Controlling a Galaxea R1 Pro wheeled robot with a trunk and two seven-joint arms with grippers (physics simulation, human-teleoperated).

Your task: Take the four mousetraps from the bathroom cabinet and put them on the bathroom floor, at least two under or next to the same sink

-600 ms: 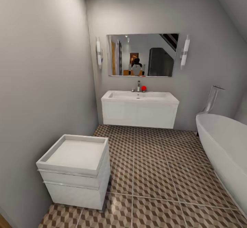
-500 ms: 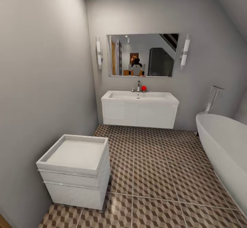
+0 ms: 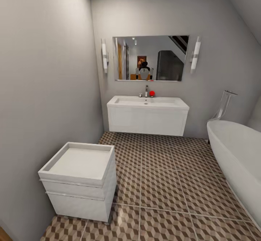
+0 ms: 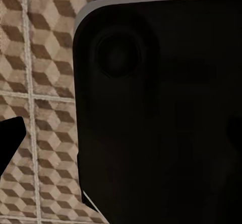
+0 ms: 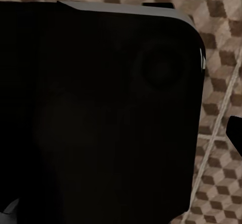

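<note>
Room: grey-walled bathroom.
Floor: bathroom floor (image 3: 163, 183) cube-patterned tiles.
Far wall: bathroom sink (image 3: 147, 102) under mirror (image 3: 150, 58).
Right: bathtub (image 3: 235, 157).
Near left: white unit (image 3: 81, 179).
My tools: state cannot be told.

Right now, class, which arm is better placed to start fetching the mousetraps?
Neither, judging by these views. Both wrist cameras face the bathroom floor past a dark robot panel, mirror-alike. The head view faces the bathroom sink, so driving to the cabinet likely comes first.
</note>
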